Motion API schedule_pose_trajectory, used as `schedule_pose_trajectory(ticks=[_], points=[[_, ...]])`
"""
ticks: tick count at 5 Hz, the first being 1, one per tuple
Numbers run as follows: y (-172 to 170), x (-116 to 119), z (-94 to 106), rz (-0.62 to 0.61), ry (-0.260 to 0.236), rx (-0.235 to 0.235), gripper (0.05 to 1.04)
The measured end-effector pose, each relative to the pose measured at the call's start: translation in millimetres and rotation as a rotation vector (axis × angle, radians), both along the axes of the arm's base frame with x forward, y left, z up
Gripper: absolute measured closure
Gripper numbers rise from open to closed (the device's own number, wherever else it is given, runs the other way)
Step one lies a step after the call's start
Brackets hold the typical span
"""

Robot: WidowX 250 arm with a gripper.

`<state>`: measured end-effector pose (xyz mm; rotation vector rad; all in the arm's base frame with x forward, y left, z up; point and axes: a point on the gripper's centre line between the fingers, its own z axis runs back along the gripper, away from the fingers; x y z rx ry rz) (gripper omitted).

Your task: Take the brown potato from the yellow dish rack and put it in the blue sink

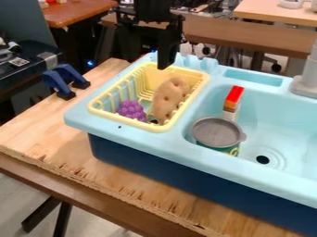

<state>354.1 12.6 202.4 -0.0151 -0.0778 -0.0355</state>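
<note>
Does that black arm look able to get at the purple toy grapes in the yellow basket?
Probably yes. The gripper hangs near the far end of the yellow basket, its jaws apart, and nothing seems to cover the purple grapes from above. The toy potato beside them might crowd it a little.

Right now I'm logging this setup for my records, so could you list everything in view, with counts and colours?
Sink unit: one, light blue over dark blue, on the worktop
Worktop: one, light wood, beneath the unit
Basket: one, yellow, sink unit's left side
Grape cluster: one, purple, in the basket
Potato-like item: one, tan, beside the grapes
Round can: one, green with a grey lid, in the basin
Oblong item: one, red-topped, behind the can
Faucet: one, grey, right edge
Clamp-like pieces: two, blue, worktop's far left
Background furniture: several pieces, mostly brown
Gripper: one, black, above the basket's far end
</note>
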Motion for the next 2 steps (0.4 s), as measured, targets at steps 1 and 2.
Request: schedule_pose_trajectory(ticks=[1, 2], points=[[0.0, 0.5, -14.4, 0.0, 0.044, -0.002, 0.081], [8.6, -3.5, -19.5, 0.018, 0.079, 0.007, 0.081]])
